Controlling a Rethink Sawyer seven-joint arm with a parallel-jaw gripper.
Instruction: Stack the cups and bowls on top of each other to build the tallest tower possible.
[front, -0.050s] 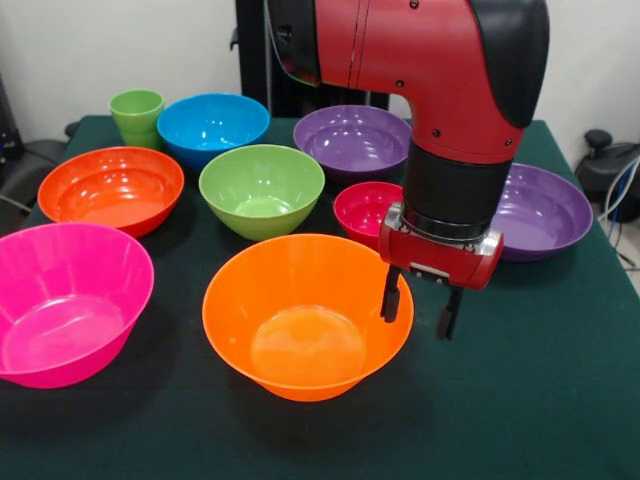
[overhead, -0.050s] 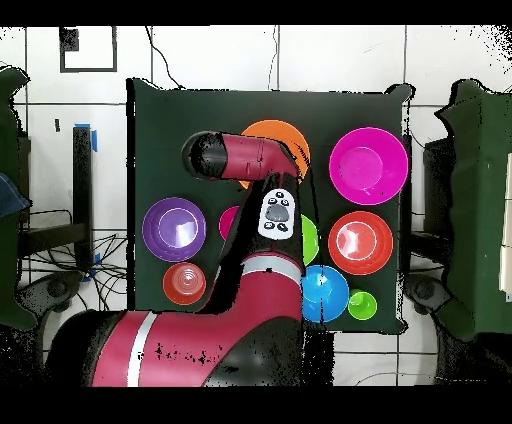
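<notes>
- The glossy pink plastic bowl (front, -0.050s: 68, 300) sits mouth-up at the near left of the dark green table (front, -0.050s: 540, 400), well apart from the tool; I would leave it for a later layer.
- Behind it, the shallow red-orange plastic bowl (front, -0.050s: 110, 187) and the small light-green plastic tumbler (front, -0.050s: 137, 115) at the far left are also upright and untouched. The tumbler, being narrowest, is best saved for the top.
- The blue plastic bowl (front, -0.050s: 212, 125) and the green plastic bowl (front, -0.050s: 261, 188) stand mid-table, each alone; no tower has been started.
- The large orange plastic bowl (front, -0.050s: 305, 312) lies mouth-up at the near centre. As a wide piece it looks the sensible base, and it would need turning over to serve as one.
- The small magenta-red plastic bowl (front, -0.050s: 366, 210) sits just beyond the orange rim, with a purple plastic bowl (front, -0.050s: 352, 138) farther back.
- The red tool (front, -0.050s: 420, 308) hangs at the orange bowl's right rim, its two black fingers (front, -0.050s: 391, 297) spread apart and holding nothing. One finger seems to be inside the rim and one outside, though I cannot be sure.
- To do this well: straddle the wall squarely, go low enough for a firm bite, and pinch gently, since the glossy wall may slip.
- A wider purple plastic bowl (front, -0.050s: 545, 212) at the far right stays clear of the arm.
</notes>
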